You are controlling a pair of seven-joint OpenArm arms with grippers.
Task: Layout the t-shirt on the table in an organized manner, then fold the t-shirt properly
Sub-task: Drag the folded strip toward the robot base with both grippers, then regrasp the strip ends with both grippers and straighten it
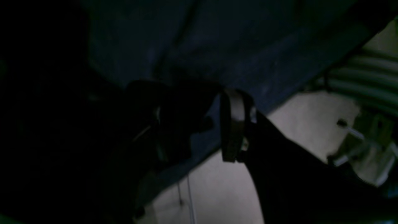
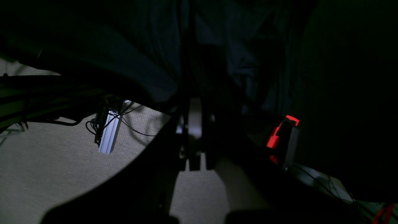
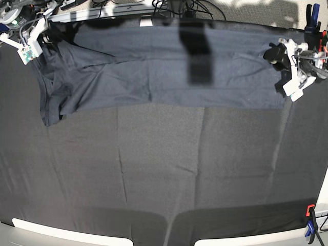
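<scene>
The dark navy t-shirt [image 3: 154, 66] lies spread in a wide band along the far edge of the table [image 3: 164, 169]. Its left end is bunched and hangs lower. At the shirt's right end my left gripper [image 3: 281, 61] stands open. In the left wrist view [image 1: 202, 105] blue cloth [image 1: 217, 46] shows in the gap between its fingers. My right gripper [image 3: 45, 40] is at the shirt's far left corner. The right wrist view shows its fingers [image 2: 194, 105] pressed together, shut on a fold of the t-shirt [image 2: 149, 62].
Black creased cloth covers the table. Clamps sit at the far right corner [image 3: 310, 13] and the near right edge [image 3: 310, 228]. A red clamp [image 2: 279, 137] is close to my right gripper. Cables [image 3: 174, 7] run behind the far edge.
</scene>
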